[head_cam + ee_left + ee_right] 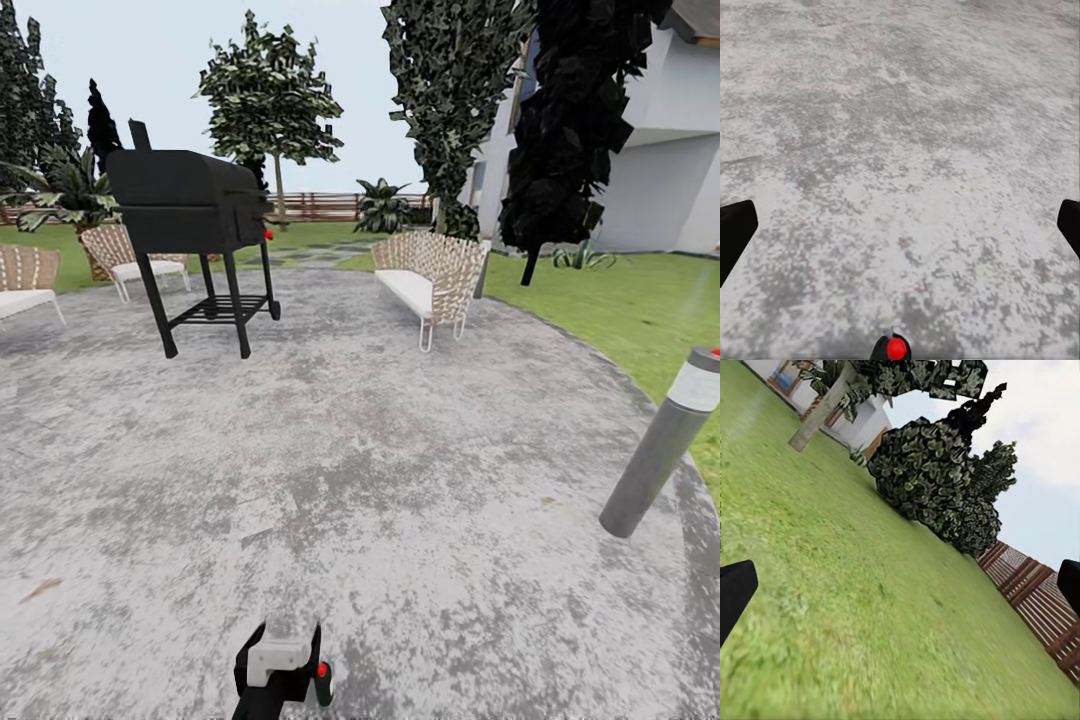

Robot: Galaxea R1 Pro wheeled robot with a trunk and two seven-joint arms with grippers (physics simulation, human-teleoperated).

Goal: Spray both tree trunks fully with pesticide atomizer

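Observation:
The pesticide atomizer (278,668), a small dark object with a red dot, shows at the near edge of the head view over the grey patio, just right of my left gripper. Its red dot (896,349) also peeks into the left wrist view. My left gripper (901,229) is open above bare patio, with nothing between its black fingers (735,234). My right gripper (900,596) is open too, facing lawn. A broad-crowned tree (270,95) stands far back near the fence. Another grey-brown tree trunk (821,409) rises from the grass.
A black grill (190,215) on a wheeled stand is ahead left, with wicker chairs (125,255) behind it. A wicker bench (432,278) sits ahead right. A grey bollard (662,450) leans at the patio's right rim. Dark cypress columns (570,120) and a white house (665,150) stand beyond.

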